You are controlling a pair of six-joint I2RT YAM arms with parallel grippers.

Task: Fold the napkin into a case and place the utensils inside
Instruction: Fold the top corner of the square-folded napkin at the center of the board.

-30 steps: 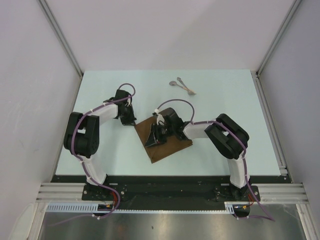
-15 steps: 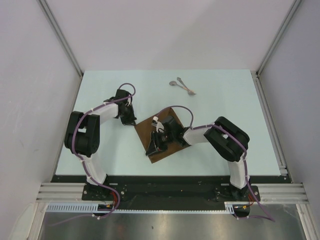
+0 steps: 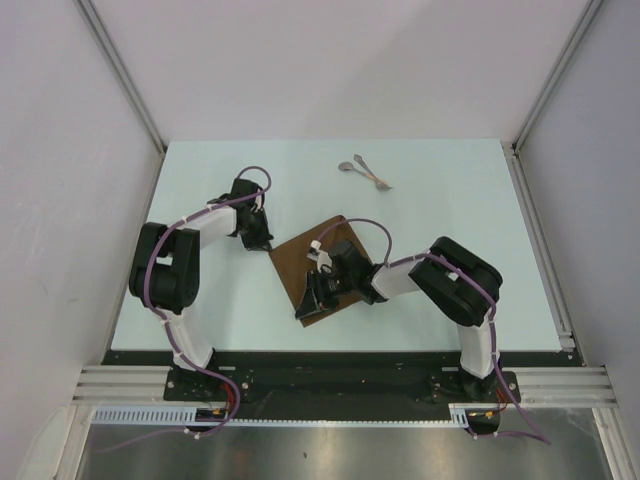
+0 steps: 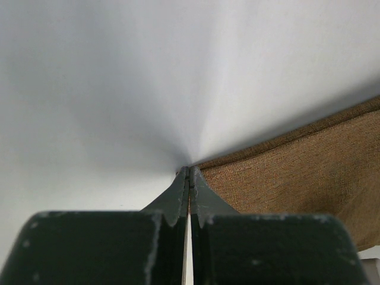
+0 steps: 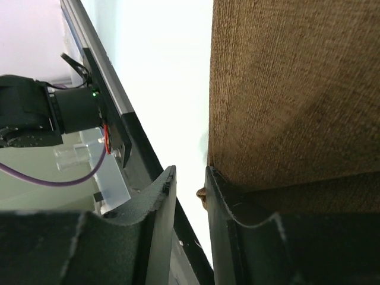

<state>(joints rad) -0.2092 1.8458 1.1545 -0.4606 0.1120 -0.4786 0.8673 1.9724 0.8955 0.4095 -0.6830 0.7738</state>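
The brown napkin (image 3: 300, 262) lies folded at the middle of the table, a slanted band. My left gripper (image 3: 266, 243) is shut at its far-left corner; in the left wrist view the closed tips (image 4: 189, 172) meet right at the corner of the napkin (image 4: 309, 172). My right gripper (image 3: 311, 302) is low over the near-left end, jaws apart. In the right wrist view white table shows through the gap of this gripper (image 5: 190, 176), and the napkin (image 5: 285, 89) lies against the outer side of its right finger (image 5: 221, 196). The utensils (image 3: 365, 172) lie crossed at the back, away from both arms.
The pale table (image 3: 450, 200) ends at a black strip and metal rail (image 3: 340, 385) near the arm bases. Grey walls and slanted posts stand on both sides. The left arm's base (image 5: 35, 113) shows in the right wrist view.
My right gripper has moved a little toward the near edge, and the napkin's outline looks the same. The left arm has stayed put.
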